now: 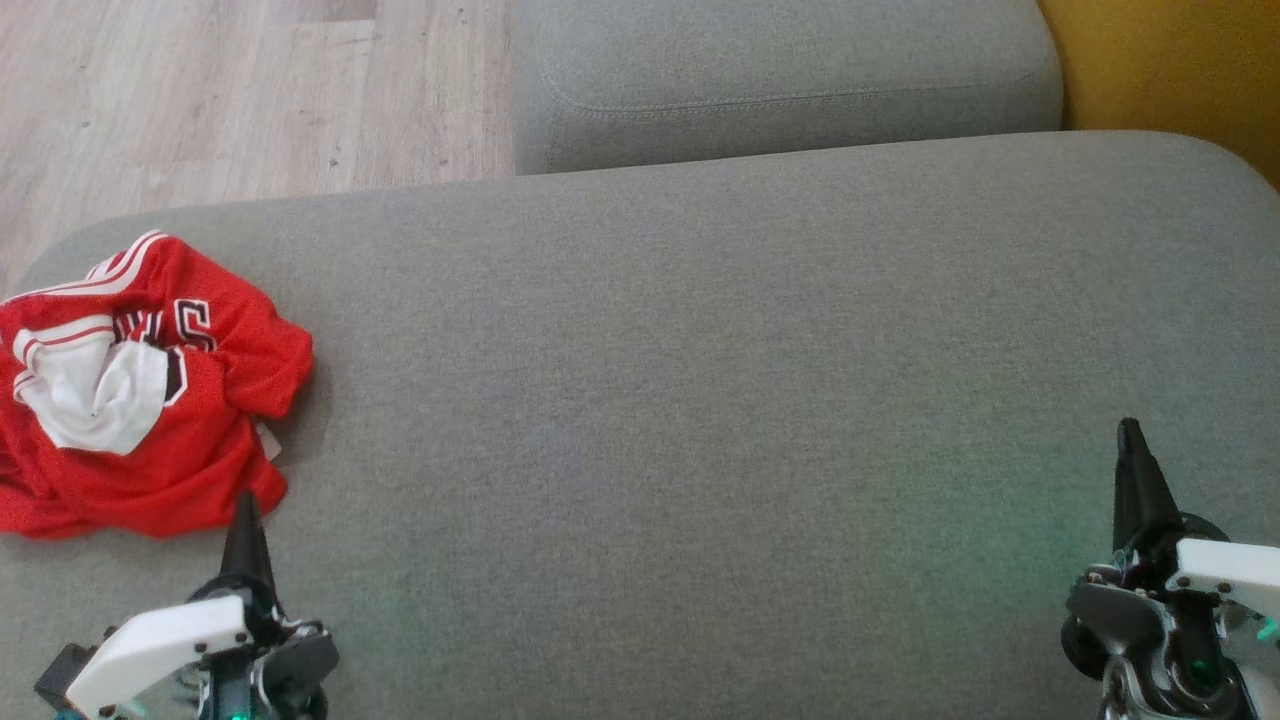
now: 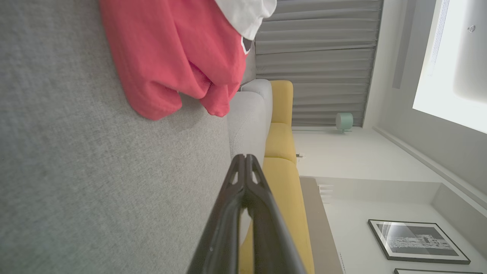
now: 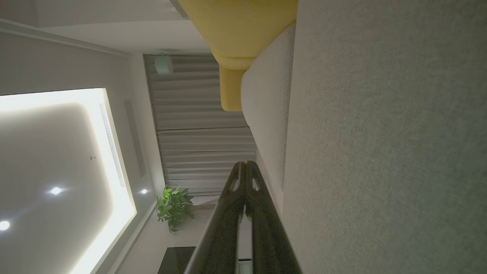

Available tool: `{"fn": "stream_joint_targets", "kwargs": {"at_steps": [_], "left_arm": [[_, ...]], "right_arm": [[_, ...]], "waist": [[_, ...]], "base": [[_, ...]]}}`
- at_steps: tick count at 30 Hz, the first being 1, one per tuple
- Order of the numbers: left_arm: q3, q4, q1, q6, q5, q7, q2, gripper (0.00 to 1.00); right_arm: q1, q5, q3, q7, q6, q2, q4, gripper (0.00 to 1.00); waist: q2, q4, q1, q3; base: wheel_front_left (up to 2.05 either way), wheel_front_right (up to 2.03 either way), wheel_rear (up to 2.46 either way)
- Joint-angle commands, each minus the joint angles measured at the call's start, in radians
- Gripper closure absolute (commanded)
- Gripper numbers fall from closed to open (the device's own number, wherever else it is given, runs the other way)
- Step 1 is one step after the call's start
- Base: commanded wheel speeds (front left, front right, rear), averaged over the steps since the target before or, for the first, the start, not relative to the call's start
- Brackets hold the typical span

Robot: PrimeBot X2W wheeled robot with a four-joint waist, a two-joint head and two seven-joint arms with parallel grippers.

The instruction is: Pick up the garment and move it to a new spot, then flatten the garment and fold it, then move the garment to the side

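left tool point(image 1: 244, 515) closed, pointing nearly level | right tool point(image 1: 1132, 440) closed, pointing nearly level

Black block lettering point(image 1: 180, 330) edged in white ran across the chest of the crumpled red garment point(image 1: 230, 380), seen from the head camera. Only one letter, an "S", could be read. The characters beside it were creased into the folds and could not be told. A small white tag point(image 1: 268, 442) at the garment's lower edge was too small to read. In the left wrist view, a framed picture point(image 2: 418, 241) on the wall carried a grey print whose marks were illegible.
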Motion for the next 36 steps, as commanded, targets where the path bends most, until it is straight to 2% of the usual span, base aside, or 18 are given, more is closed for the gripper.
{"fn": "stream_joint_targets", "kwargs": {"at_steps": [1,11,12,16,23,36], "left_arm": [[0.039,-0.036,-0.049,-0.007,-0.006,0.007,0.005,1.0],[0.039,-0.036,-0.049,-0.007,-0.006,0.007,0.005,1.0],[0.0,0.0,0.0,0.0,0.0,0.0,0.0,0.0],[-0.007,0.046,0.025,0.001,0.001,-0.002,-0.002,0.0],[-0.014,0.034,0.026,0.008,0.027,-0.023,-0.001,0.0],[-0.046,0.004,0.031,0.035,0.217,-0.058,0.005,0.0]], "right_arm": [[-0.051,0.007,0.021,0.003,-0.001,-0.004,-0.031,1.0],[-0.051,0.007,0.021,0.003,-0.001,-0.004,-0.031,1.0],[0.0,0.0,0.0,0.0,0.0,0.0,0.0,0.0],[0.026,0.0,0.003,-0.001,0.0,0.002,0.047,0.0],[0.023,-0.024,0.021,-0.022,0.0,0.002,0.035,0.0],[0.019,-0.219,0.045,-0.058,0.0,0.001,0.016,0.0]], "waist": [[0.0,0.0,0.0,0.0],[0.0,0.0,0.0,0.0],[0.0,0.0,0.0,0.0],[0.0,0.0,0.0,0.0],[0.0,0.0,0.0,0.0],[0.0,0.001,0.0,-0.002]], "base": [[0.0,0.0,0.0],[0.0,0.0,0.0],[0.0,0.0,0.0],[0.0,0.0,0.0],[0.0,0.0,0.0],[0.0,0.0,0.0]]}}
